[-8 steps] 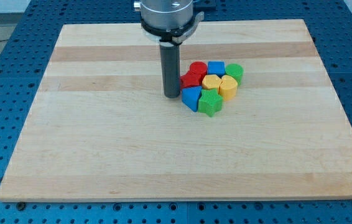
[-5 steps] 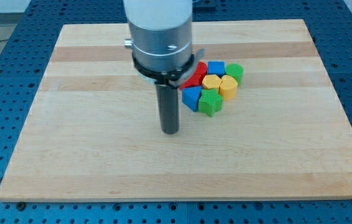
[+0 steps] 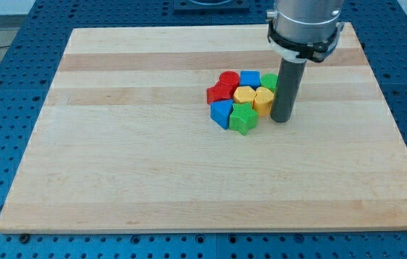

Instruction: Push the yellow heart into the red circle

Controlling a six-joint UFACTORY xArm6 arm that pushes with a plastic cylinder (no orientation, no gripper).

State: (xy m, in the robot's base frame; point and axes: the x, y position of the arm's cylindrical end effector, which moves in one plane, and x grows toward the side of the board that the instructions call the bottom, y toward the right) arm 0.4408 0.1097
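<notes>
A tight cluster of blocks sits on the wooden board (image 3: 117, 165), right of centre. The yellow heart (image 3: 244, 94) lies at the right of it. The red circle (image 3: 228, 78) is up and left of the heart, with the yellow hexagon between them. My tip (image 3: 281, 119) rests on the board at the cluster's right edge, right beside the yellow heart block (image 3: 263, 101). The rod partly hides the green block (image 3: 269, 82) at the cluster's upper right.
Other blocks in the cluster: a red block (image 3: 218, 93) on the left, a blue cube (image 3: 249, 78) at the top, a blue block (image 3: 221, 113) at the lower left, a green star-like block (image 3: 244, 119) at the bottom.
My tip moved from the cluster's left side down the view, then swung round to the cluster's right edge. The blocks have not visibly moved.
</notes>
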